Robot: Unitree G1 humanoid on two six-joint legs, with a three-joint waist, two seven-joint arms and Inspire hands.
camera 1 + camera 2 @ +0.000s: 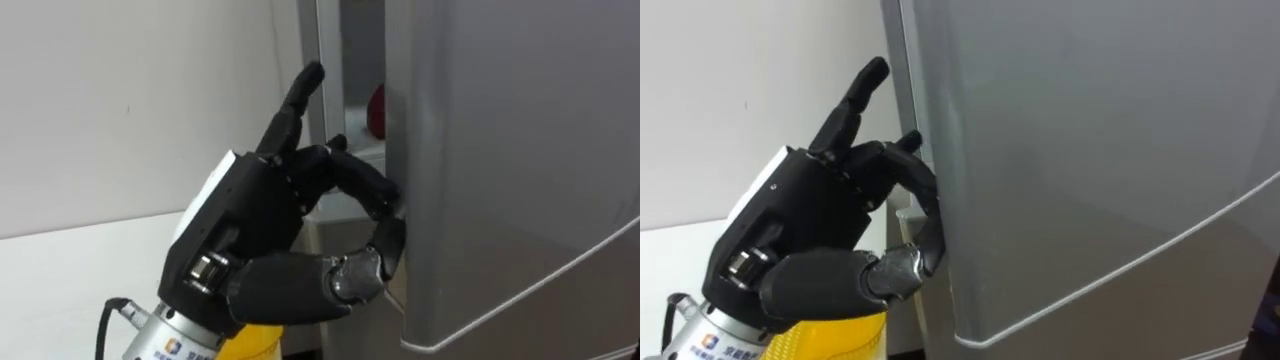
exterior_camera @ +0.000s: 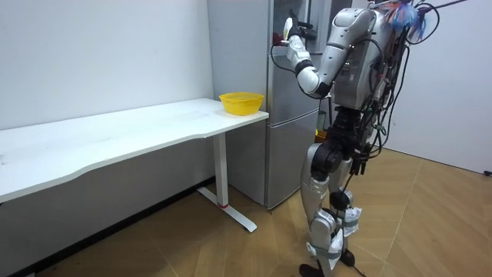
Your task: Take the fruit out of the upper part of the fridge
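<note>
The left robot hand [image 1: 265, 210], most fingers hooked round the free edge, running 12 to 6, of the tall grey metal upper fridge door [image 1: 500, 150], has the small red rounded item [image 1: 377, 110] inside the gap at 1 o'clock.

Place: a plain test room set up like a kitchen corner.
Appliance: a tall grey fridge [image 2: 286, 154] stands in the corner by the wall.
Furniture: a long white table [image 2: 115, 138] stands just beside the fridge, with a yellow bowl [image 2: 241, 102] at its near end.
Surroundings: bare white walls [image 2: 100, 54] and a wood-pattern floor [image 2: 430, 223].
</note>
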